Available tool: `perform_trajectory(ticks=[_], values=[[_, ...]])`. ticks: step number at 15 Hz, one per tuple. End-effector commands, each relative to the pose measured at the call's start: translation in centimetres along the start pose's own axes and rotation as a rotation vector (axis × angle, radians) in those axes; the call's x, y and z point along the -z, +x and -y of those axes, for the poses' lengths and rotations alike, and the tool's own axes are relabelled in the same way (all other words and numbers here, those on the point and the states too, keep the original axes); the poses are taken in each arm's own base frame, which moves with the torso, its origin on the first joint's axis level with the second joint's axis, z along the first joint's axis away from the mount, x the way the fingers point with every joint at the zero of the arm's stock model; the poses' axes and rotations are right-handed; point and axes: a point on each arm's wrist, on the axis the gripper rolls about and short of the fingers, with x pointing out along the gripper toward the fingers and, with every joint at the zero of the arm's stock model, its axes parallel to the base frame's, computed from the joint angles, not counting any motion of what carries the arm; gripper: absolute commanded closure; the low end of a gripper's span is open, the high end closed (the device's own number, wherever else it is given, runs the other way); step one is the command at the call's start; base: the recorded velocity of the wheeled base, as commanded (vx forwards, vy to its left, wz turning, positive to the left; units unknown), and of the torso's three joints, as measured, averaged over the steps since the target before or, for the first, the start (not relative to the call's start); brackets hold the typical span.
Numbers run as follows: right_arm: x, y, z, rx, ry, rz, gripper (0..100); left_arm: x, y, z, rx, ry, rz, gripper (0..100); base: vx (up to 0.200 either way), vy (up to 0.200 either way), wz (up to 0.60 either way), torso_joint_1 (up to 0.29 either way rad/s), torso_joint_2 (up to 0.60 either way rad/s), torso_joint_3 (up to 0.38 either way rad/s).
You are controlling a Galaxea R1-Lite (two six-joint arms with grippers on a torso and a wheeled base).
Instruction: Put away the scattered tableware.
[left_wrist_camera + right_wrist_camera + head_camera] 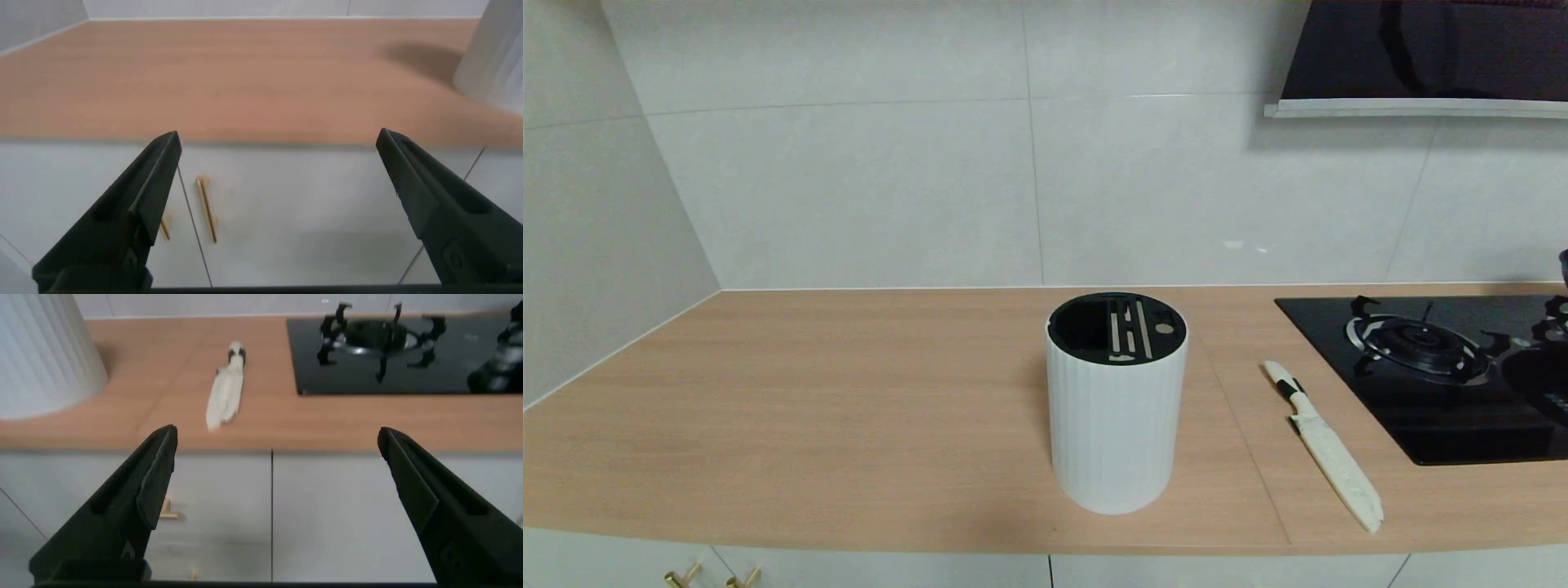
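Note:
A white ribbed holder (1116,416) with a black slotted top stands upright near the counter's front edge. To its right a white knife (1323,441) with a black band lies flat on the wood, blade toward the front. In the right wrist view the knife (225,394) and the holder (45,355) lie beyond my open right gripper (278,441), which hangs low in front of the cabinet doors. My left gripper (278,143) is open too, also below the counter edge, with the holder (494,57) off to one side.
A black gas hob (1437,367) is set into the wooden counter (849,408) at the right, close to the knife. A range hood (1421,57) hangs above it. Tiled walls close the back and left. White cabinet doors with brass handles (206,211) are below.

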Motion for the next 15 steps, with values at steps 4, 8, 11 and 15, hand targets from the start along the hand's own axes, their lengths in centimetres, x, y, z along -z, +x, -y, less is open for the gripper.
perform_trajectory(ticks=[4, 8, 11, 15], values=[[-0.01, 0.01, 0.0, 0.0, 0.0, -0.001, 0, -0.01, 0.0, 0.0, -0.001, 0.0, 0.001, 0, 0.0, 0.0, 0.0, 0.256, -0.55, -0.304], [-0.01, 0.01, 0.0, 0.0, 0.0, -0.001, 0, -0.01, 0.0, 0.0, -0.001, 0.0, 0.001, 0, 0.0, 0.0, 0.0, 0.277, -0.6, -0.315], [-0.01, 0.01, 0.0, 0.0, 0.0, -0.001, 0, -0.01, 0.0, 0.0, -0.001, 0.0, 0.001, 0, 0.0, 0.0, 0.0, 0.233, -0.47, -0.251], [0.01, 0.01, 0.0, 0.001, 0.002, -0.003, 0, -0.01, 0.0, 0.0, -0.001, 0.0, 0.001, 0, 0.0, 0.0, 0.0, 0.062, -0.12, -0.063]])
